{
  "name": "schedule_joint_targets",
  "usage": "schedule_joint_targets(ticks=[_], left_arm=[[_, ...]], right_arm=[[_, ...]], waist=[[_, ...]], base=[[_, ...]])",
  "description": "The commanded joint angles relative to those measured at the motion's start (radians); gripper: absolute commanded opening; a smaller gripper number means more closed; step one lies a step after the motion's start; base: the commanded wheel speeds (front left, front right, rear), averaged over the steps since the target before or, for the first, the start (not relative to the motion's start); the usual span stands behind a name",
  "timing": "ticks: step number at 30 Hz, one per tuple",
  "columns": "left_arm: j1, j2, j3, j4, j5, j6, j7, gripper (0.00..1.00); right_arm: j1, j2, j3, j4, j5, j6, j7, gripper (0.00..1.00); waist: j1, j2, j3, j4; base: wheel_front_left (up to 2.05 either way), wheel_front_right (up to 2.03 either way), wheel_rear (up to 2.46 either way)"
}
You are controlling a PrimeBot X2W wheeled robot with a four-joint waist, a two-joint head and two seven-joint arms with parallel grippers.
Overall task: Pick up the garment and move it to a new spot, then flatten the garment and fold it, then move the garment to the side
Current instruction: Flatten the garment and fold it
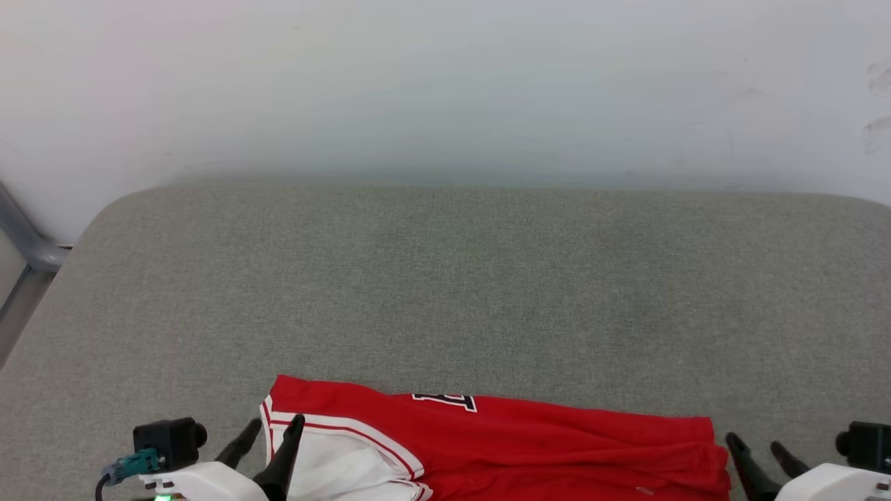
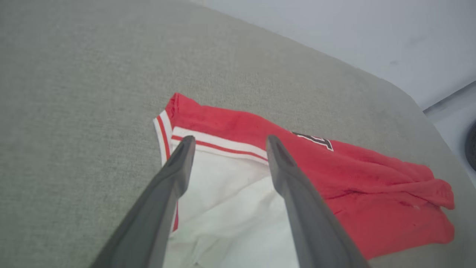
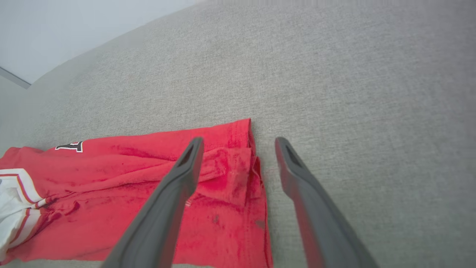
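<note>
Both spread wide: left gripper (image 2: 229, 139) over rumpled jersey garment (image 1: 529, 445) (white sleeve (image 2: 223, 193)), right gripper (image 3: 240, 140) astride hem (image 3: 260, 178); nubby grey pad (image 1: 445, 278).

The right gripper (image 3: 240, 145) has its two dark fingers spread wide with nothing between them, one finger (image 3: 174, 193) crossing over the right end of the garment (image 3: 130, 178) and the other over the bare grey fabric surface (image 3: 353, 93) just beside the hem. The garment lies as a rumpled red band stretching away to the left. A bit of black white-edged print (image 3: 70, 146) shows on its far edge, and a white sleeve with striped trim (image 3: 11, 201) lies at its left end.
</note>
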Motion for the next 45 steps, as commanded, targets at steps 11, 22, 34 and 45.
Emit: schedule_joint_targets(ticks=[11,22,34,45], left_arm=[[-0.052,-0.052,0.079,-0.111,0.285,0.074,-0.148,1.0],[-0.023,-0.146,0.169,-0.125,0.446,0.032,-0.148,1.0],[-0.012,-0.183,0.193,-0.083,0.503,-0.026,-0.148,1.0],[0.011,-0.168,0.207,-0.057,0.533,-0.024,-0.146,1.0]], right_arm=[[-0.005,-0.023,-0.129,-0.044,-0.038,0.0,0.266,1.0],[-0.074,-0.008,-0.078,0.057,-0.037,0.0,0.407,1.0],[-0.115,0.004,-0.056,0.186,0.023,-0.001,0.512,0.0],[-0.167,-0.059,-0.103,0.138,0.044,-0.001,0.483,0.0]], waist=[[0.0001,-0.0001,-0.007,0.026],[0.0001,-0.0001,0.059,0.103],[0.0001,-0.0001,0.065,0.108],[0.0001,-0.0001,0.019,0.05]], base=[[0.0,0.0,0.0],[0.0,0.0,0.0],[0.0,0.0,0.0],[0.0,0.0,0.0]])
